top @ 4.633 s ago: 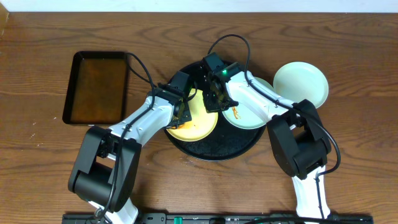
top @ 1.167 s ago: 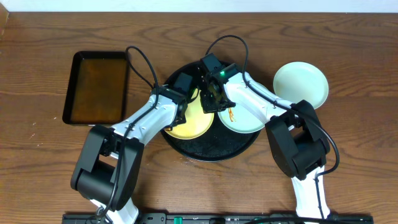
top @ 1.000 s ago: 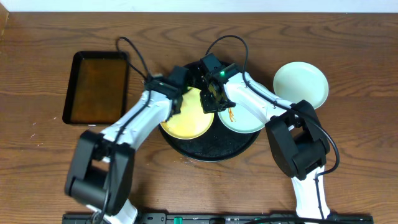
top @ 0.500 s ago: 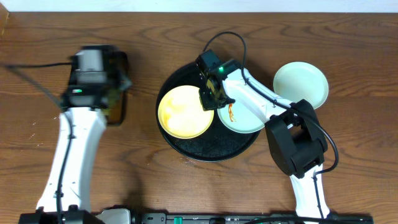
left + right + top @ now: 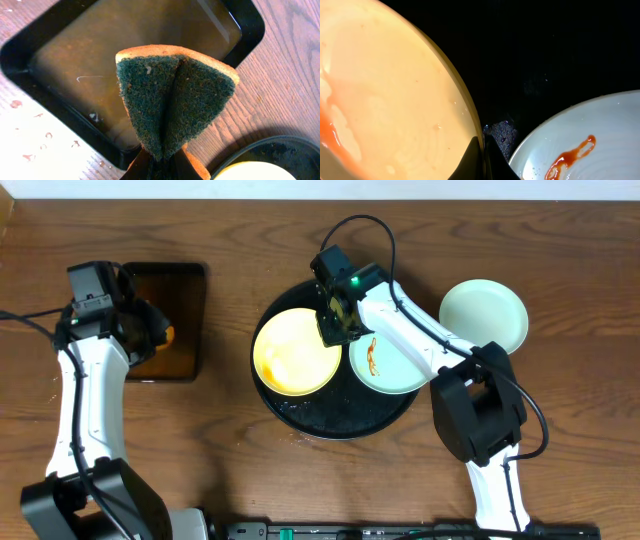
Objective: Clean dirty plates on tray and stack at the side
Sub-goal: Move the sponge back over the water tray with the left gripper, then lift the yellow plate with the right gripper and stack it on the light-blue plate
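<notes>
On black tray (image 5: 340, 416), right gripper (image 5: 481, 148) pinching face-up yellow plate (image 5: 292, 358), left gripper (image 5: 161, 164) grasping sponge (image 5: 175, 100)

The left arm (image 5: 85, 410) has swung off the round black tray (image 5: 340, 415) and now stretches up the left side of the tabletop. Its left fingers (image 5: 150, 170), earlier down on the yellow plate (image 5: 290, 355), now hang over the near end of the rectangular tray (image 5: 20, 55) of brown liquid, pinching the folded sponge (image 5: 172, 100) with its green face up. With that arm gone, the yellow plate's whole face shows, and the plate is held raised farther up and left over the round tray than before. The right fingers (image 5: 497, 165), clamped on its rim, have shifted slightly up and left with it.
</notes>
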Action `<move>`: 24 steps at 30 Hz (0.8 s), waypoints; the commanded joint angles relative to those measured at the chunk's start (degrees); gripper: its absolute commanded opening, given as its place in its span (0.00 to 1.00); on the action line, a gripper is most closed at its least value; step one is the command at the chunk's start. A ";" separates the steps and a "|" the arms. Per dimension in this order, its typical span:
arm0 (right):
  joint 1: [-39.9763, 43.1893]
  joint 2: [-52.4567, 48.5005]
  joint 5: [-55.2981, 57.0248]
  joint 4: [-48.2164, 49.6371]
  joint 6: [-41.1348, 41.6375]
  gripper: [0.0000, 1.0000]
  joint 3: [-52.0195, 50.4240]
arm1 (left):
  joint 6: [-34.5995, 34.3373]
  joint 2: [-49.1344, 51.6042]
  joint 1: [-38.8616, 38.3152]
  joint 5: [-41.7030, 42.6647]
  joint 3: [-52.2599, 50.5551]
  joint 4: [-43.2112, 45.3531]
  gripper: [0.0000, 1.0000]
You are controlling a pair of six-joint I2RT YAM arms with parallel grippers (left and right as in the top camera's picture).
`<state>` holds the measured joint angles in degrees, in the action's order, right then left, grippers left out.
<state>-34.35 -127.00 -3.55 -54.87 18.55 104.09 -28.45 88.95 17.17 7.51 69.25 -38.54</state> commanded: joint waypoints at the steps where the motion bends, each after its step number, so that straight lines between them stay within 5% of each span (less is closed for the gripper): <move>1: -1.55 0.02 2.91 -0.11 -0.81 0.01 1.60 | 1.99 1.66 0.24 0.81 0.33 0.83 0.08; 14: -5.14 8.02 25.53 -5.62 -4.50 0.01 8.39 | 2.97 5.16 0.24 0.83 0.31 0.87 0.08; 24: -14.03 12.28 53.37 -3.17 -14.27 0.01 8.39 | 2.97 5.16 0.24 0.83 0.28 0.83 0.08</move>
<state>-45.39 -115.85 34.04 -58.96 10.04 111.04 -26.68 93.65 17.17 7.81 69.25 -37.65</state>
